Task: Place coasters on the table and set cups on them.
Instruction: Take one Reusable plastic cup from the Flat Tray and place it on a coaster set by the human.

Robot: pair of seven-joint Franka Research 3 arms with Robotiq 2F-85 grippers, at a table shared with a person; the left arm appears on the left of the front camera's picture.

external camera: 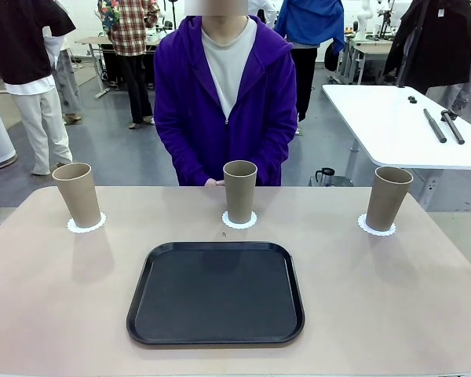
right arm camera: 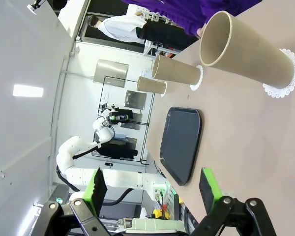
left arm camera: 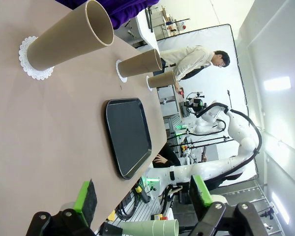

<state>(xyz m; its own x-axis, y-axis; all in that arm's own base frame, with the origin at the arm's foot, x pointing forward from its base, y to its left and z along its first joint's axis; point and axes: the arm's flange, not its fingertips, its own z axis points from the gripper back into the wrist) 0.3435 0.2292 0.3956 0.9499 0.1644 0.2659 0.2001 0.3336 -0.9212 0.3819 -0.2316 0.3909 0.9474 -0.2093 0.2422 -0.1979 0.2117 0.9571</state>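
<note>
1. Three tan cups stand upright in a row across the far half of the table [external camera: 55, 298]; the left cup [external camera: 78, 195] sits on a scalloped white coaster [external camera: 86, 226], the middle cup [external camera: 239, 191] on its own coaster [external camera: 239, 221], the right cup [external camera: 388, 197] on a third coaster [external camera: 376, 228].
2. A black tray [external camera: 216, 293] lies bare on the near side of the table, in front of the middle cup and well apart from all three.
3. A person in a purple hooded jacket [external camera: 180, 94] stands at the far edge, directly behind the middle cup; hands low at the table's rim.
4. The left gripper [left arm camera: 143, 197] hangs above the table's near edge with its green-padded fingers spread wide, nothing between them; the nearest cup [left arm camera: 69, 35] lies well ahead of it.
5. The right gripper [right arm camera: 152, 189] likewise stands with jaws apart and empty; the closest cup [right arm camera: 246, 46] on its coaster [right arm camera: 285, 73] is well beyond its fingers.
</note>
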